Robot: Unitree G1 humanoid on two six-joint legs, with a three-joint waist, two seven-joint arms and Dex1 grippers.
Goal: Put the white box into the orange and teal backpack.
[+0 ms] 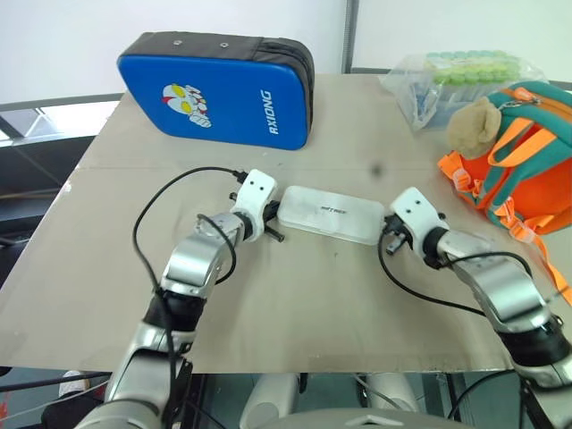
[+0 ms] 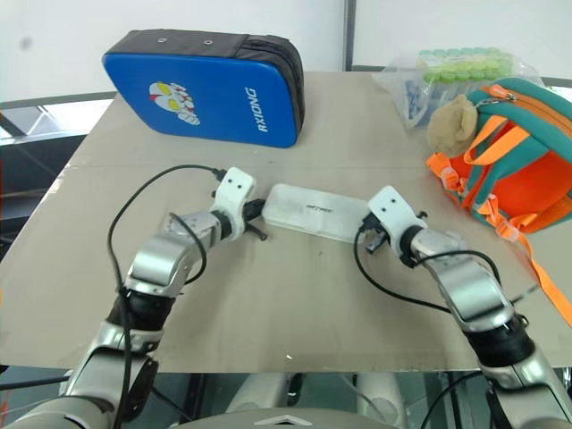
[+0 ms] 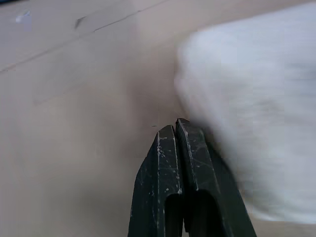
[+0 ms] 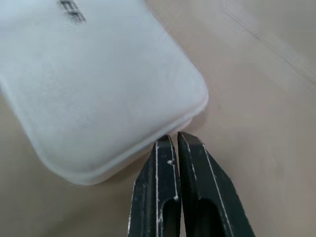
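White box (image 1: 332,214) flat mid-table, L gripper (image 3: 177,124) & R gripper (image 4: 173,139) clamped empty at its ends

Flat white box (image 1: 331,215) of smooth matt plastic; soft orange-and-teal cloth backpack (image 1: 527,170); glossy blue padded case (image 1: 219,94); matt beige tabletop (image 1: 295,304).

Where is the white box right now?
In the head views the white box lies flat mid-table between the shut left gripper and right gripper, nearer than the blue padded case, left of the backpack.
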